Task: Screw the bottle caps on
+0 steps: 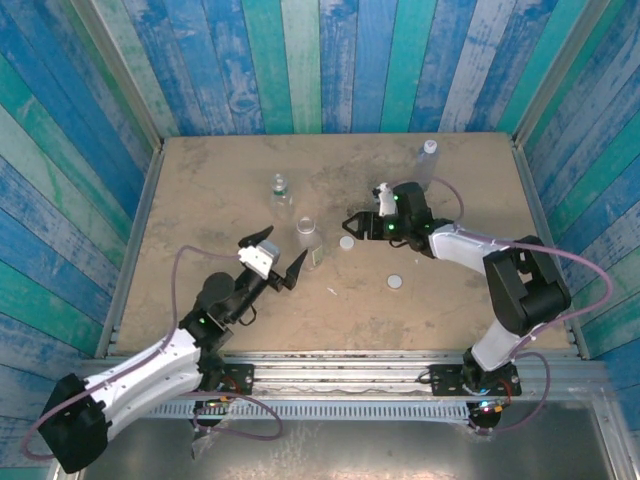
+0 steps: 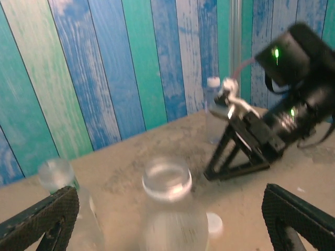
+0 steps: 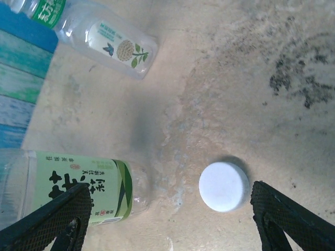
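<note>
Cap (image 3: 224,186), white, likely light and slick, lies flat at centre of desk (image 3: 272,63), between the right tool's (image 3: 170,191) spread fingers; pinch across the rim. Uncapped bottle (image 1: 308,238) stands near, thin-walled, probably crushable; grip low, left tool (image 1: 280,255) gaping beside it.

Left hand (image 2: 170,196), right hand (image 3: 167,196) black; arms (image 1: 150,365) white (mauve cables (image 1: 590,270), green LEDs (image 2: 276,52)).

Three bottles (image 1: 310,240) and two loose caps (image 1: 346,242), with seemingly a third cap (image 1: 430,146) atop the far bottle (image 1: 427,168).
</note>
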